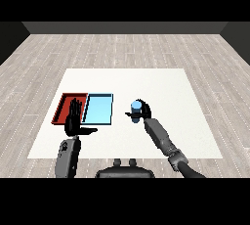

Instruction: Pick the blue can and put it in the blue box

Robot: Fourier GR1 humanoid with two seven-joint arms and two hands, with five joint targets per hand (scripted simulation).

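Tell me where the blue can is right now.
In the head view, the blue can is right of centre, held in the right hand, whose fingers curl round it. It is to the right of the light blue tray, outside it.

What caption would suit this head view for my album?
Right hand curls round the blue can, right of the light blue tray; the open left hand hovers over the red tray.

- The white table [161, 136] stands on a grey plank floor [122, 48].
- A red tray [62, 105] and a light blue tray [99, 109] lie on it, side by side, touching.
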